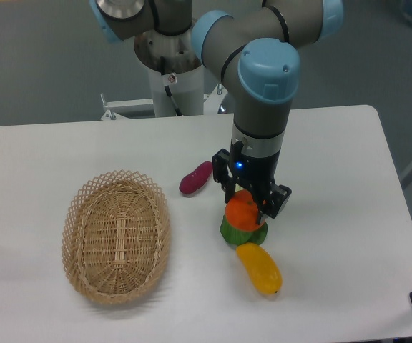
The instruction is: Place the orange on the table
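The orange (240,210) is a small round bright-orange fruit above the white table (335,164). It is held in the air above a green object (243,232). My gripper (247,207) comes straight down on it, its black fingers (227,187) on either side of the orange and closed against it. The gripper body hides the orange's upper right part.
A purple sweet potato (195,178) lies just left of the gripper. A yellow elongated fruit (260,268) lies just in front of the green object. An oval wicker basket (116,236) stands at the left, with nothing in it. The arm's base (167,64) stands behind the table.
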{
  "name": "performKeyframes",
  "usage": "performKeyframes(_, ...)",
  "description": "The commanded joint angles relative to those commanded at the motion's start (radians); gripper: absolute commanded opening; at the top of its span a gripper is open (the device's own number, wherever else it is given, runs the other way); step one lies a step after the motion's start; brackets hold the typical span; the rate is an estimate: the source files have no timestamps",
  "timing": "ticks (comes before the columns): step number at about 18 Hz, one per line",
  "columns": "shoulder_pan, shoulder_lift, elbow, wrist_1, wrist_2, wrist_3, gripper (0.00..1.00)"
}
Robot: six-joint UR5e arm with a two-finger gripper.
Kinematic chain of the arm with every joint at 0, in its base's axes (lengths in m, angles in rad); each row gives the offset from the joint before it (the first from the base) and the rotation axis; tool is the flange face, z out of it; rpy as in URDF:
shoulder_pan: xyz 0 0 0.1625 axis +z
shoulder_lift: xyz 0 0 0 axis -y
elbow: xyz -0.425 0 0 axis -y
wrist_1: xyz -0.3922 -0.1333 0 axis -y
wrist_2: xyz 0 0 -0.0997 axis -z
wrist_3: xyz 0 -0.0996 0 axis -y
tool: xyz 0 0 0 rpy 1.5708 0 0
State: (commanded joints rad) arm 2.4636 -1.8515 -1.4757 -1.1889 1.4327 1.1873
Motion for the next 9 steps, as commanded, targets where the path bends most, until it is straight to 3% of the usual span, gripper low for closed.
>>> performKeyframes(9,0.003,0.000,-0.006,-0.002,0.003,0.002,0.59)
